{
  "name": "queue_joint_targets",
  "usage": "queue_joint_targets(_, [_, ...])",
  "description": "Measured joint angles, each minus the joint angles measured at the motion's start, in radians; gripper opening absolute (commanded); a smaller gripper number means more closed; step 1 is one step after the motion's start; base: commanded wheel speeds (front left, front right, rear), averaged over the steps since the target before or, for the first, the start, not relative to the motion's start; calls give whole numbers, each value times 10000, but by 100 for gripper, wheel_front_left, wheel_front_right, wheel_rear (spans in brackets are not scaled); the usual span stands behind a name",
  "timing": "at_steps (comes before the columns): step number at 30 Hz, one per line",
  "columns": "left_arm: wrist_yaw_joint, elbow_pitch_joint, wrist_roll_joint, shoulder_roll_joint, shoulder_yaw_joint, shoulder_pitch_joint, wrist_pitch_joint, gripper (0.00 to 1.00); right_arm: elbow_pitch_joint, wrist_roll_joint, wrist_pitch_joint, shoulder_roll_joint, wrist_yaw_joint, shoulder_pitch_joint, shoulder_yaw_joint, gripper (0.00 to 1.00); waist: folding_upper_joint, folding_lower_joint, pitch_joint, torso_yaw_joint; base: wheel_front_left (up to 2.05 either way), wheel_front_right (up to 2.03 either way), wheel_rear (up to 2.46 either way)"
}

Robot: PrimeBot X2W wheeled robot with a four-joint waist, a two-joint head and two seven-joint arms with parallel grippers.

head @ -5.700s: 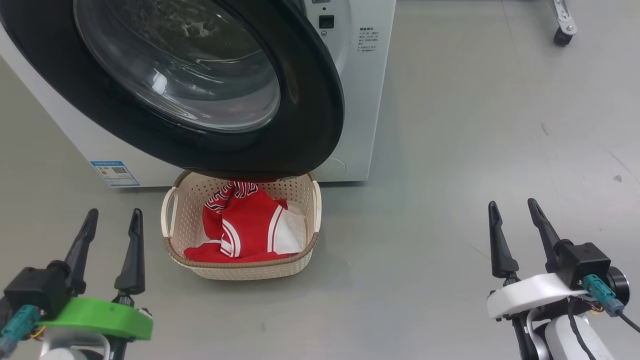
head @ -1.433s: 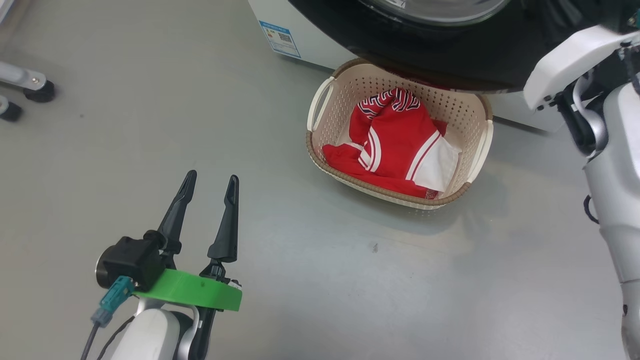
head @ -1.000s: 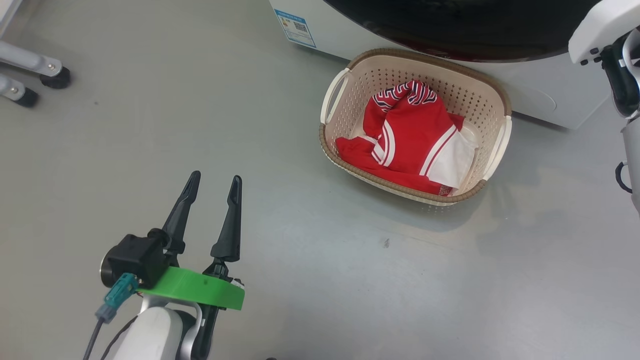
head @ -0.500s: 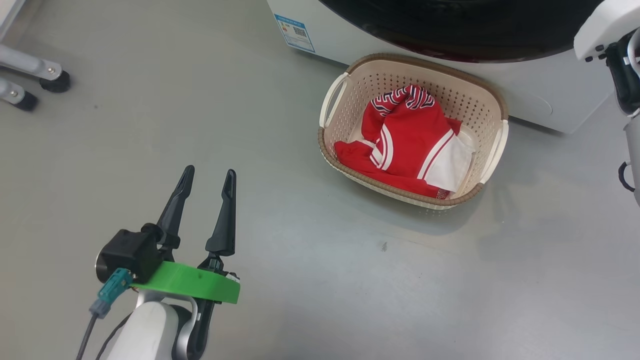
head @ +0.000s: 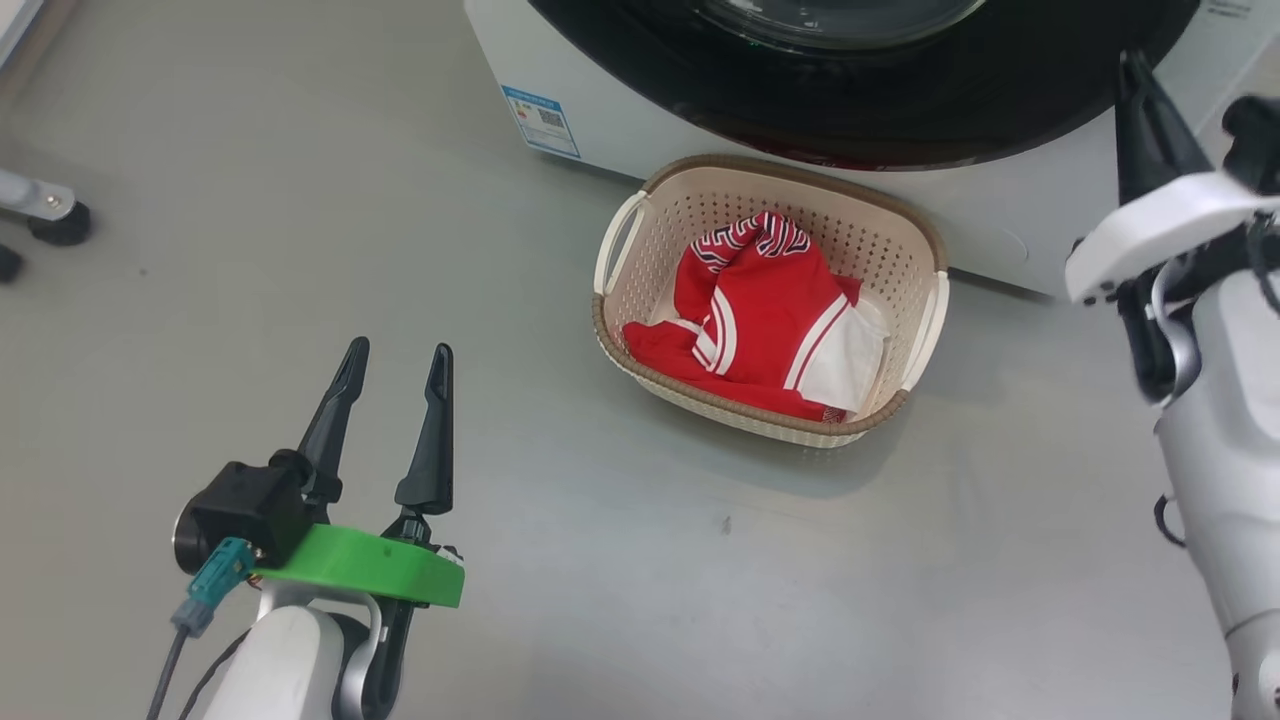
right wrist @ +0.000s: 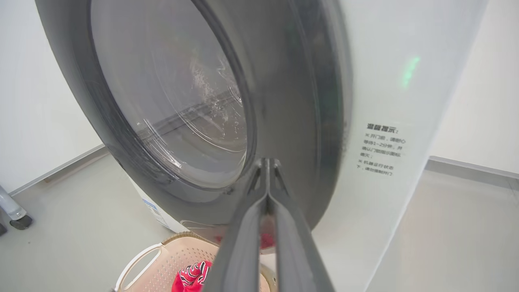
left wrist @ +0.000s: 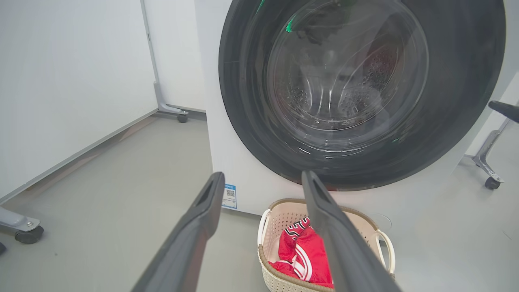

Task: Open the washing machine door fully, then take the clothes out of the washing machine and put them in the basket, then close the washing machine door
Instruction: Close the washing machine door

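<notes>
Door (left wrist: 361,93): round, wide glossy blk rim, bulging clear glass ctr. It is seen lying close against washer (head: 1000,225) front; perforated steel drum (left wrist: 379,67) is visible thru glass. Latched or not can't be told. Washer: white front-loader, small blue label (head: 540,120) at lower front corner. Basket (head: 850,225): cream, perforated, brown woven-look rim, 2 white side handles; set upright just in front of washer, below door. Clothes (head: 755,320): red w/ white stripes + white panel, dark lettering, crumpled inside basket.
</notes>
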Motion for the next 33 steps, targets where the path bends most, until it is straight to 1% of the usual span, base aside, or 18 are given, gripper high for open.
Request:
queue_joint_targets(6, [-69,171,186,184,2,108,0,100,-50,230,-332,410,17,1477,54,0,0,0,-416,-378,0,0,0])
queue_joint_targets(11, [-73,242,267,420,19,300,0,100,-366,337,-420,846,88,2280,159,0,0,0,-737,-820,0,0,0])
queue_joint_targets(14, [-82,263,393,514,13,361,0,100,-564,359,-422,947,86,2736,155,0,0,0,-914,-1121,0,0,0])
queue_joint_targets(16, [-113,293,447,591,6,420,0,100,-725,339,-426,940,81,2995,144,33,0,0,-1036,-1327,0,0,0])
queue_joint_targets(17, [-157,316,449,625,-2,459,0,100,-815,337,-435,945,75,3110,125,65,0,0,-1099,-1429,0,0,0])
queue_joint_targets(18, [-159,364,466,685,-25,557,0,100,-1007,336,-472,968,17,3332,77,76,0,0,-1232,-1634,0,0,0])
queue_joint_targets(19, [-159,393,481,711,-42,604,0,100,-1085,336,-481,1001,-17,3436,50,100,0,0,-1300,-1735,0,0,0])
queue_joint_targets(21, [-159,431,491,750,-48,693,0,100,-1239,336,-485,1099,-29,3665,21,100,0,0,-1437,-1939,0,0,0])
queue_joint_targets(25, [-157,518,539,796,-40,865,2,100,-1432,334,-506,1237,-182,4221,-19,100,0,0,-1732,-2330,0,0,0])
queue_joint_targets(33, [-146,571,550,886,-44,1263,48,100,-2497,234,-506,1269,-370,5031,-245,100,0,0,-2337,-3037,0,0,0])
